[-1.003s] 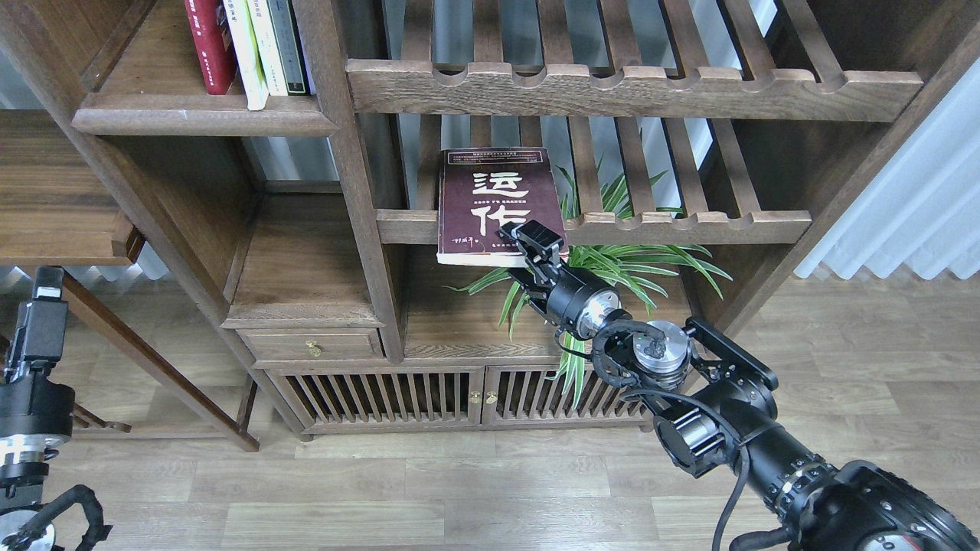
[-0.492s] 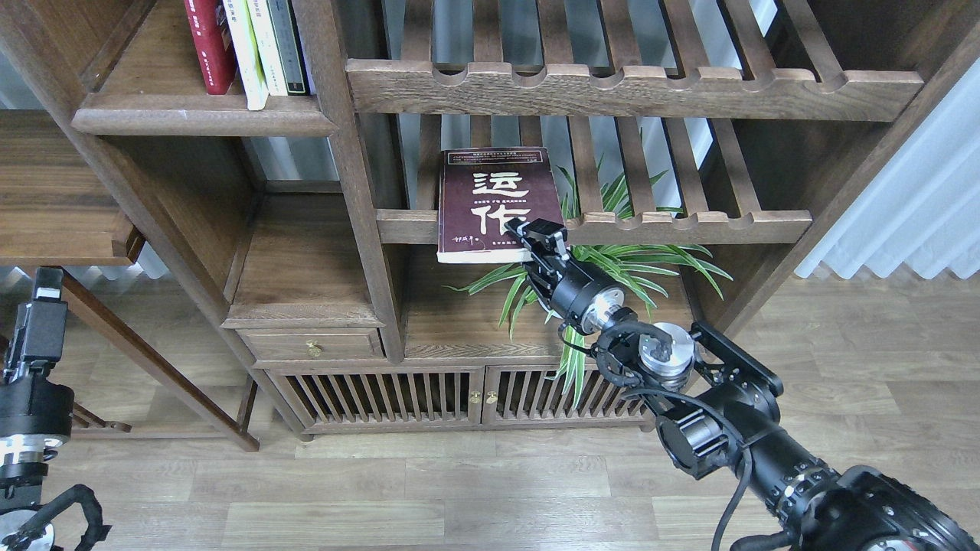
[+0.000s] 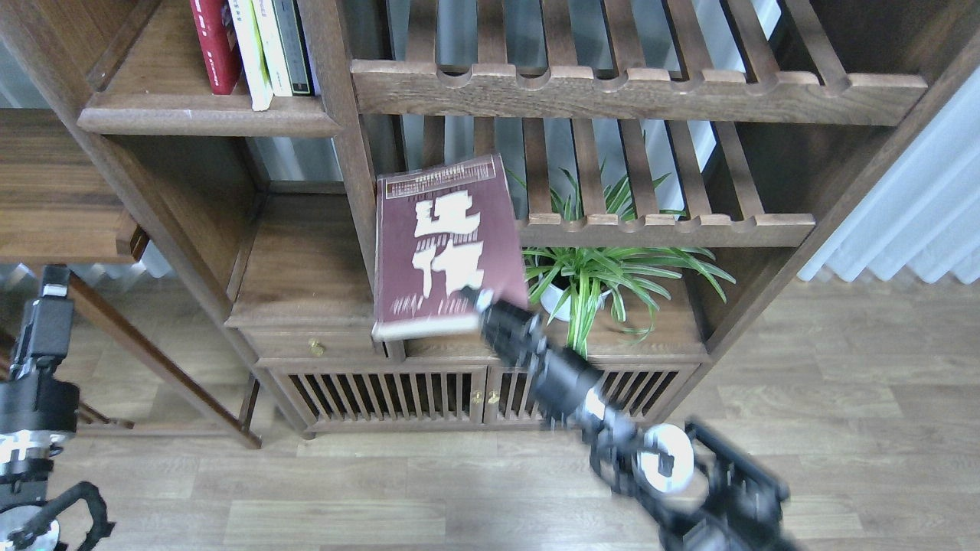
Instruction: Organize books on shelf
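Books number at least five in this view: one maroon book (image 3: 444, 249) with big white Chinese characters is held in the air in front of the bookcase, and at least four upright books (image 3: 253, 46) stand together on the solid shelf (image 3: 207, 119) at the upper left, one red, two whitish and one with a dark spine. The maroon book is tilted, its cover faces up, and it is blurred; it hangs before the vertical post, below the lower slatted rack (image 3: 666, 228) and above the cabinet with the slatted doors (image 3: 475, 394). The right gripper (image 3: 490, 310) is clamped on the lower right corner of this book, with the arm coming from the lower right, also blurred. The left gripper (image 3: 52, 295) stands at the left edge, well apart from the books; it is seen dark and end-on, so I cannot tell if its fingers are apart or together. Two slatted racks are visible, and one green plant (image 3: 605, 268) in a white pot stands under the lower one.
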`<act>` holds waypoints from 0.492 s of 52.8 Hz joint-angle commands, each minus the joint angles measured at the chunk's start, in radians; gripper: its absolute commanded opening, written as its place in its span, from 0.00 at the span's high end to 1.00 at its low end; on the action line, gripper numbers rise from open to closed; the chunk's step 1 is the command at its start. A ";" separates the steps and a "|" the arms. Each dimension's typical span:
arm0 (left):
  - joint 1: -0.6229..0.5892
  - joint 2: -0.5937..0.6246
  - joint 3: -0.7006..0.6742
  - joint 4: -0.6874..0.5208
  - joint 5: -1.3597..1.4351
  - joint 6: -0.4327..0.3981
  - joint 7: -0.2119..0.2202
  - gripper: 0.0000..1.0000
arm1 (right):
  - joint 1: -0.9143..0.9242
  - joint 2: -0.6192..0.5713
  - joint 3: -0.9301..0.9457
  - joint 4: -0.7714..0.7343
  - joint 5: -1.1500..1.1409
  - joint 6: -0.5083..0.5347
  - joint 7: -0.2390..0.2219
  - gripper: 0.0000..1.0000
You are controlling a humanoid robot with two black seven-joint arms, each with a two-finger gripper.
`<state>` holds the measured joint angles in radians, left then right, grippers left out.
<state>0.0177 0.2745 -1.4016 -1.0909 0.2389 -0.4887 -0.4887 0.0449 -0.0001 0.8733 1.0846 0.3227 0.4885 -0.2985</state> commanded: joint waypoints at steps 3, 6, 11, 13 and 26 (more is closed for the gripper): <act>0.025 0.000 0.062 -0.001 -0.072 0.000 0.000 0.00 | -0.085 0.000 0.004 0.003 -0.014 0.000 -0.034 0.96; 0.033 0.003 0.096 -0.001 -0.084 0.000 0.000 0.00 | -0.095 0.000 0.004 -0.002 -0.017 0.000 -0.037 0.96; 0.089 -0.001 0.167 -0.003 -0.093 0.000 0.000 0.00 | -0.111 0.000 0.004 -0.006 -0.033 0.000 -0.039 0.96; 0.110 -0.005 0.200 -0.004 -0.113 0.000 0.000 0.00 | -0.119 0.000 0.004 -0.006 -0.040 0.000 -0.039 0.96; 0.114 0.048 0.447 -0.118 -0.518 0.000 0.000 0.01 | -0.149 0.000 -0.004 -0.008 -0.050 0.000 -0.060 0.95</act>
<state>0.1344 0.2935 -1.0542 -1.1462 -0.1182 -0.4887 -0.4887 -0.0972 0.0000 0.8739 1.0776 0.2755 0.4888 -0.3446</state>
